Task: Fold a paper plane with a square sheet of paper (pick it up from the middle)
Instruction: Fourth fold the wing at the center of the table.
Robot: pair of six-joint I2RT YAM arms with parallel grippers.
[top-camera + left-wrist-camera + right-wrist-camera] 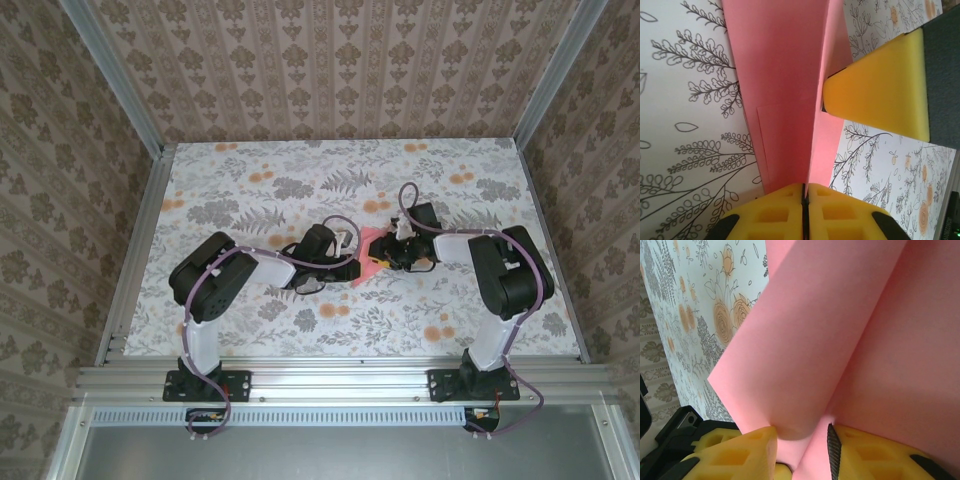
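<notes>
Although the flower-printed table [250, 200] spreads wide around them, both arms meet at its middle, where the pink sheet of paper [785, 90] sits partly folded between them. Its crease runs lengthwise, straight away from the left gripper [804, 192], whose jaws are pressed together on the sheet's near end. The right gripper [801, 435] meets the sheet from the opposite side, jaws apart with a curled fold between them; whether they pinch it I cannot tell. Both are equally near, so the next crease likely depends on the right jaws.
</notes>
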